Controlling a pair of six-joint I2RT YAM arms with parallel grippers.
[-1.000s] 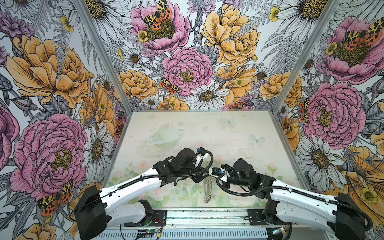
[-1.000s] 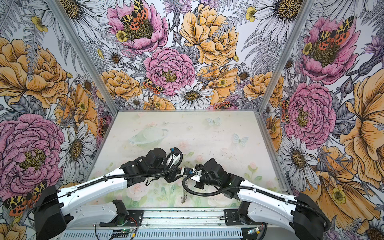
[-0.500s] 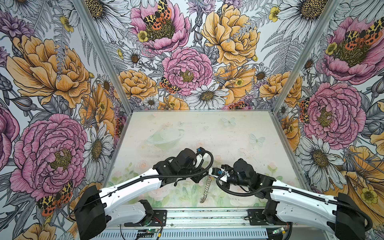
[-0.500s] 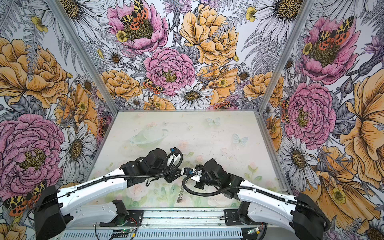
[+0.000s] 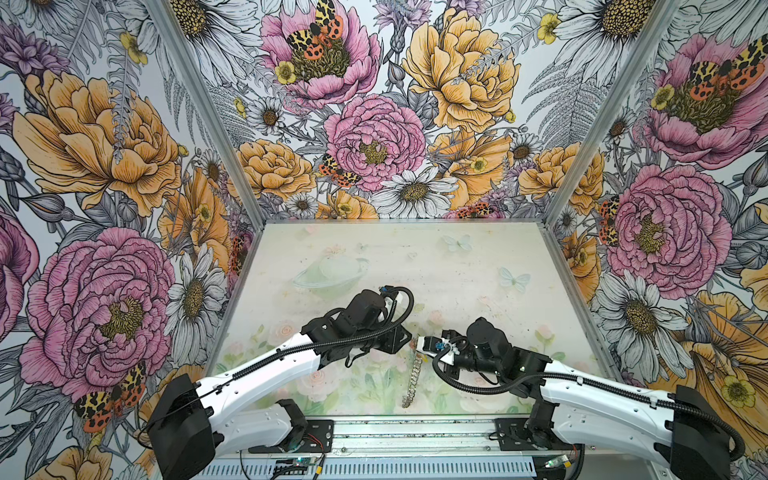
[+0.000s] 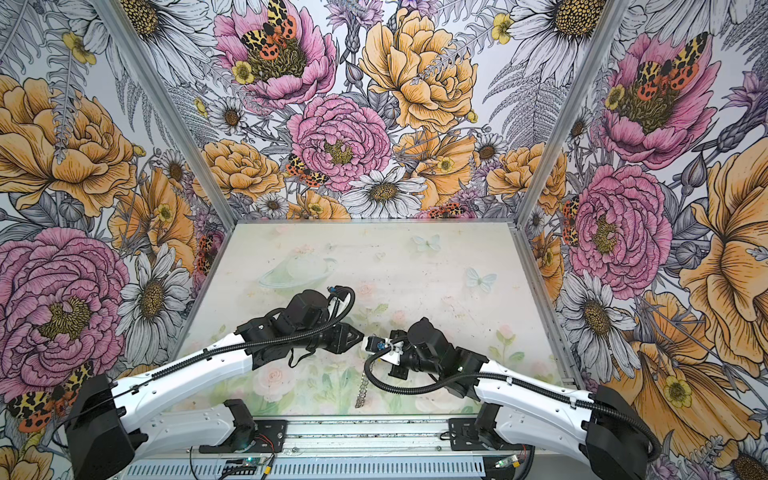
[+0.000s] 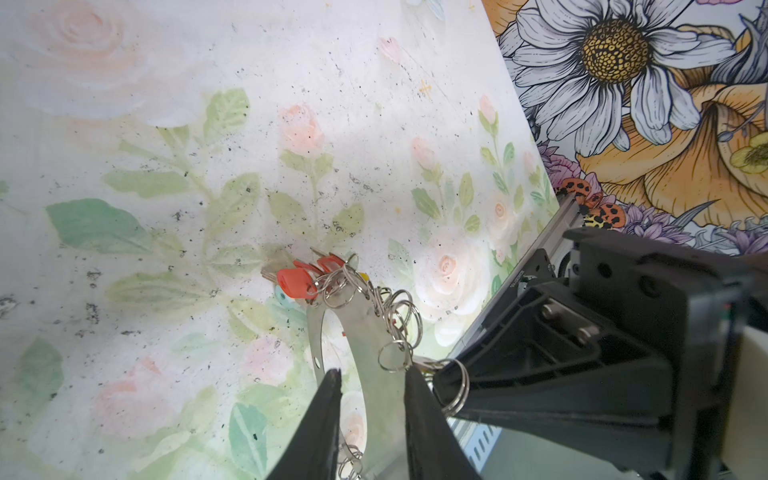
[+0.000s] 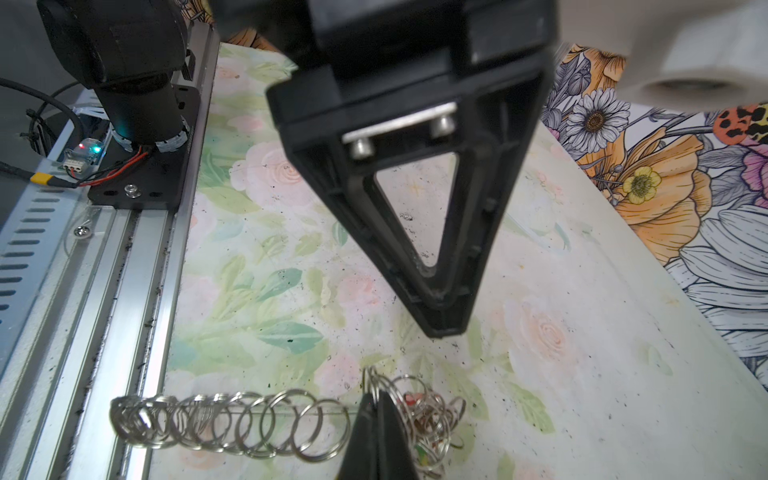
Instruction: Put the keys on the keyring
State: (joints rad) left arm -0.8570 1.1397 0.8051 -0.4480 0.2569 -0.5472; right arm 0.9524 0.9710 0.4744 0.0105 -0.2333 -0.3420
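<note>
1. Grey metal, the keyring [image 5: 412,380] shows edge-on in both top views, like a short chain. It sits near the bench's [image 5: 457,270] front edge, about midway between the left and right edges.
2. Right end effector [image 8: 376,401]: fingers pressed together, pinching one split ring [image 8: 371,382] on the hoop's fringe. In the right wrist view the other rings string out in a row to one side of the fingers.
3. Left end effector [image 7: 372,372]: fingers apart, straddling the hoop's flat band in the left wrist view. One finger [image 7: 415,399] lies against the band's outer edge, and bare bench shows between the other finger and the band, so nothing is clamped.
4. In both top views the two end effectors meet almost tip to tip over the hoop's upper end.
5. Keys [image 7: 293,284] with red tags hang bunched at the end of the hoop away from the left fingers. A sliver of the yellow tag [image 7: 363,275] peeks out beside them.
6. I cannot tell whether the keys touch the bench.
</note>
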